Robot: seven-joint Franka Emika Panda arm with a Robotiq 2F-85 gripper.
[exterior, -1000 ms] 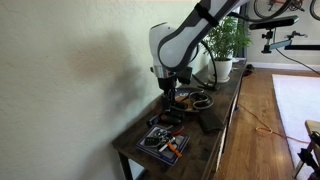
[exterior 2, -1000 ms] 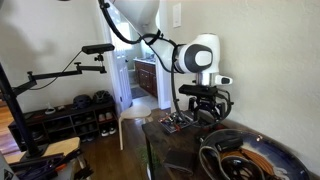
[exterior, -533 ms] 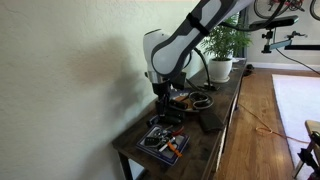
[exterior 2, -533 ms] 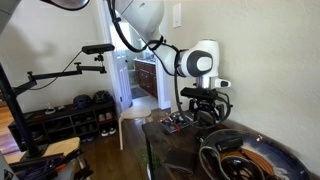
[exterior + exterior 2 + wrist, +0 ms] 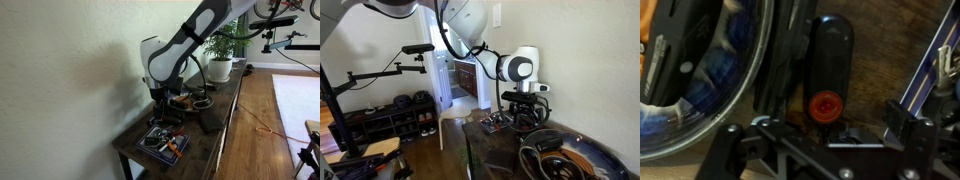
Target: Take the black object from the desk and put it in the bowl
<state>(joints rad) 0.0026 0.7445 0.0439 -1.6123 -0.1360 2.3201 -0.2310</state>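
The black object (image 5: 830,65), an oblong case with a round red button, lies on the dark-brown desk (image 5: 885,55). My gripper (image 5: 835,122) hangs right over it, open and empty, with one finger (image 5: 902,115) to its right. In an exterior view the gripper (image 5: 162,104) is low over the desk (image 5: 215,125), between the tray and the bowl (image 5: 196,100). The dark bowl holds cables; its rim fills the left of the wrist view (image 5: 750,70). It also shows large in the foreground of an exterior view (image 5: 590,152), where the gripper (image 5: 524,113) is beyond it.
A flat tray of colourful items (image 5: 163,143) lies at the near end of the desk and shows at the right edge of the wrist view (image 5: 940,70). A white plant pot (image 5: 222,68) with a green plant stands at the far end. The wall runs along one long side.
The arm has moved away from the bowl toward the tray end of the desk and come down a little. The gripper stays open.
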